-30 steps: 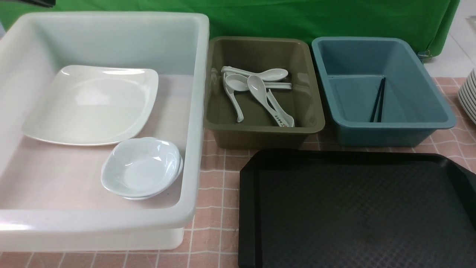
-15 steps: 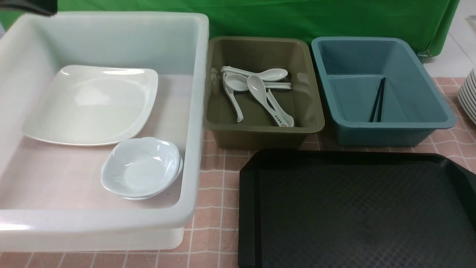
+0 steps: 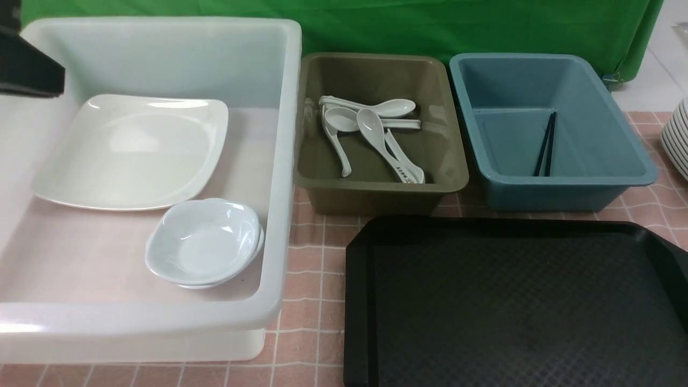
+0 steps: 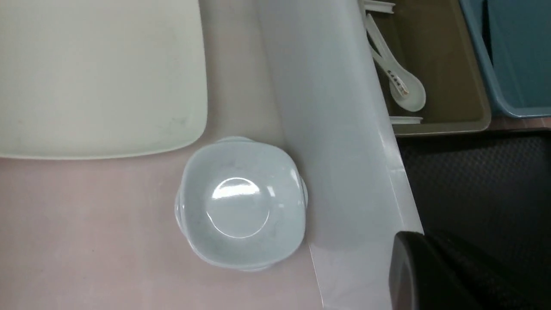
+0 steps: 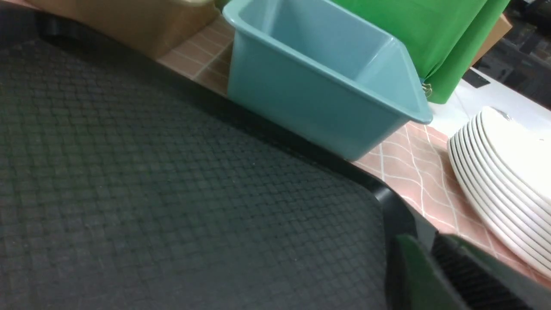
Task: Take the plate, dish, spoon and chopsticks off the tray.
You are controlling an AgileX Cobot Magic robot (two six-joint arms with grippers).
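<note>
Looking at the black tray (image 3: 516, 301), it's bare wherever the cameras see it, so I'd say the clearing is basically done and we're in the wrap-up step. The square plate (image 3: 129, 153) lies flat in the big white bin (image 3: 285, 161), with the small dish (image 3: 204, 242) stacked on another one just beside its near corner. The marked spoon (image 3: 389, 148) sits in the olive bin (image 3: 376, 188) on top of the plain spoons, and the black chopsticks (image 3: 545, 144) lie together in the blue bin (image 3: 559, 188).

Left gripper (image 4: 426, 267) hangs over the white bin's tray-side wall, above and just beside the dish, not touching it. It's closed with nothing in it. Front view only catches a dark bit of that arm at the far left.

Right gripper (image 5: 430, 275) is low over the tray's corner, near the stack of plates (image 5: 495, 181) on the bench (image 3: 317, 269). Fingers look nearly together with a slim gap, but I honestly can't tell if it counts as open. Nothing held. The chopsticks' bin is close ahead of it.

Next move, my guess: just pull both arms back clear of the bins, no more grasping needed
</note>
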